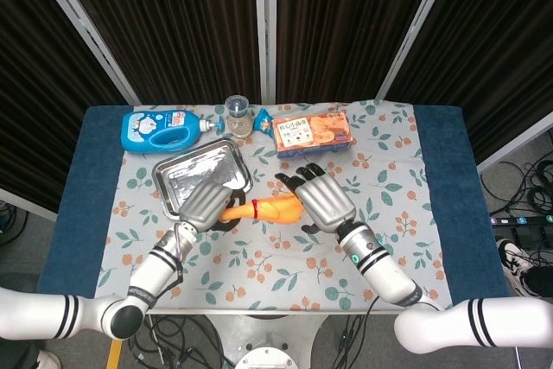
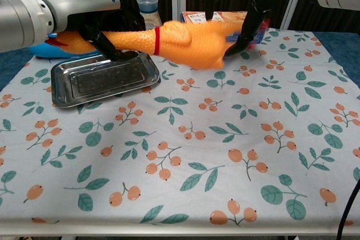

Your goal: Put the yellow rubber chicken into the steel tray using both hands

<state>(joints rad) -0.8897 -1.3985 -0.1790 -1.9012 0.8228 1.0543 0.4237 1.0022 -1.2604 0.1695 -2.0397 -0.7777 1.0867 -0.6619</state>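
Observation:
The yellow rubber chicken (image 1: 272, 208) (image 2: 185, 37) hangs in the air just right of the steel tray (image 1: 194, 174) (image 2: 101, 80), its red-collared neck pointing left over the tray's near edge. My left hand (image 1: 206, 203) (image 2: 104, 18) grips the neck and head end above the tray. My right hand (image 1: 318, 198) (image 2: 250, 9) hovers over the chicken's fat rear end with its fingers spread; in the chest view they stand beside the body rather than wrapped round it. The body is motion-blurred there. The tray holds nothing.
A blue detergent bottle (image 1: 160, 130), a small lidded jar (image 1: 237, 116) (image 2: 146, 4) and an orange snack box (image 1: 313, 133) line the table's far edge behind the tray. The floral cloth (image 2: 185, 155) covers the table in front.

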